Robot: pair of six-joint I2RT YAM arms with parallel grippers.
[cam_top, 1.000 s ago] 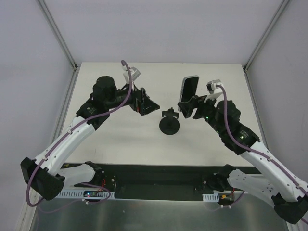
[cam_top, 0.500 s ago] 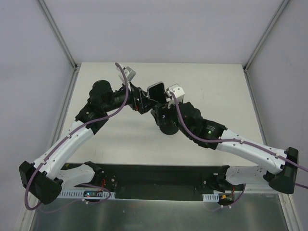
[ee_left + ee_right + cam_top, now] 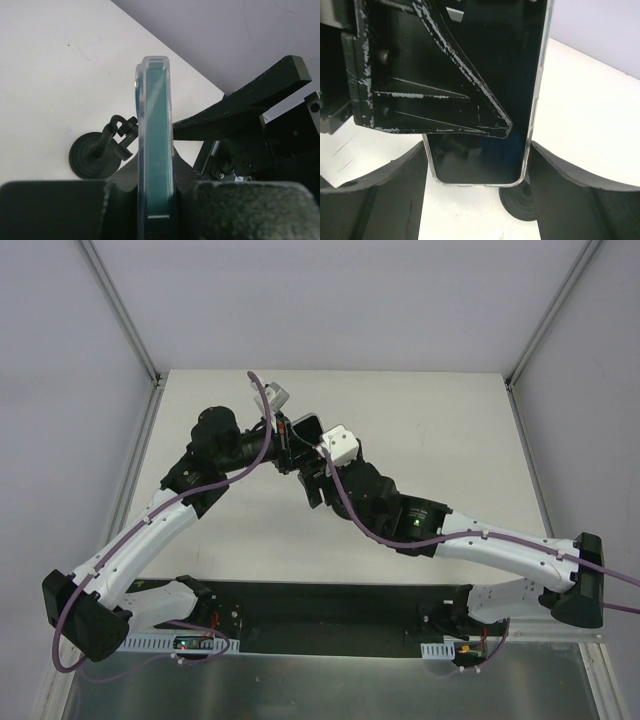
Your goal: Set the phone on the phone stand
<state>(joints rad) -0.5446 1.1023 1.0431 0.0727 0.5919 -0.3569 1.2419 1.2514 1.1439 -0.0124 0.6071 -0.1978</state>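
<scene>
Obs: phone (image 3: 480, 155) is airborne and upright above the surface (image 3: 450, 420), caught between both arms. The phone stand (image 3: 95, 155) sits below, just beside it, unloaded.

Grip: right end effector (image 3: 477, 172) is clamped on the phone's long silvery edges near its lower end. The left end effector (image 3: 155, 200) is narrow, with one finger (image 3: 435, 90) lying across the glossy face. Cannot tell whether its pads actually bear on the phone.

Handling (judgement): rigid, light; glass face slick and breakable. An edge grip resists slip better. A face grip needs flat pads, mid-body. One firm hold before the other lets go. Leave the lower end free for the holder.
</scene>
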